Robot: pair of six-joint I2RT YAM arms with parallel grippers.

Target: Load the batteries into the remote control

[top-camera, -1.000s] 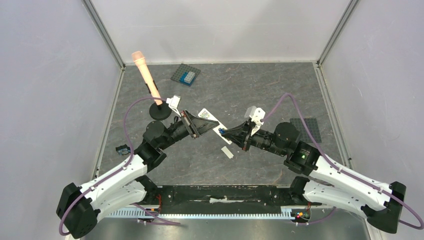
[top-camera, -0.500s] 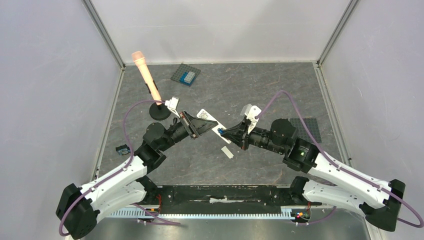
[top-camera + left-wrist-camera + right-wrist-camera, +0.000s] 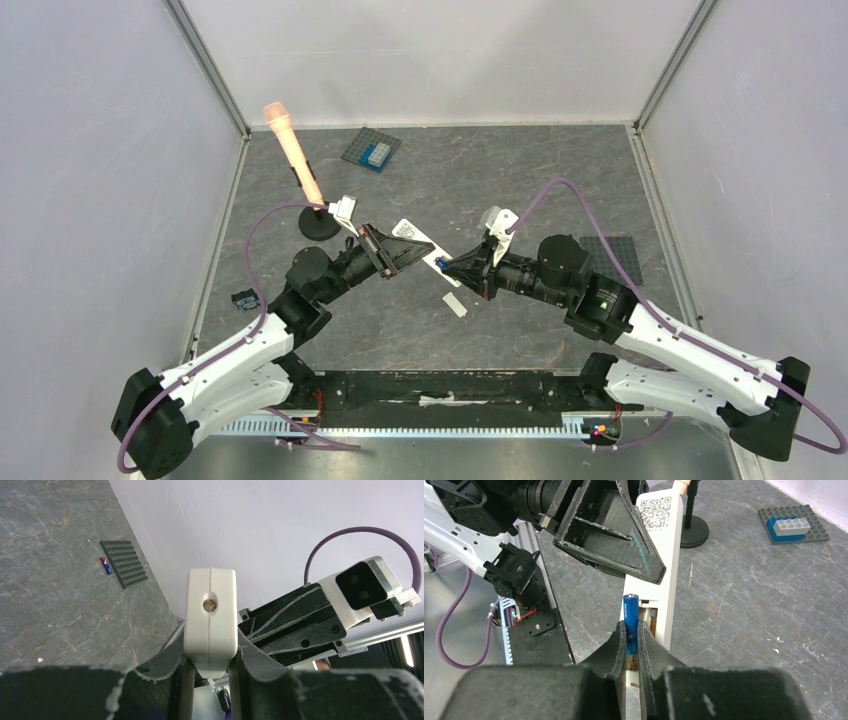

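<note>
Battery (image 3: pixel 630 607) looks light, slick; right end effector (image 3: pixel 631 630) pinches it mid-body. Left end effector (image 3: pixel 210 669) clamps rigid remote control (image 3: pixel 210 615) by its front and back faces.

Right tool (image 3: pixel 632 631) pinching blue battery (image 3: pixel 630 608), white remote (image 3: pixel 668 570) just beside
</note>
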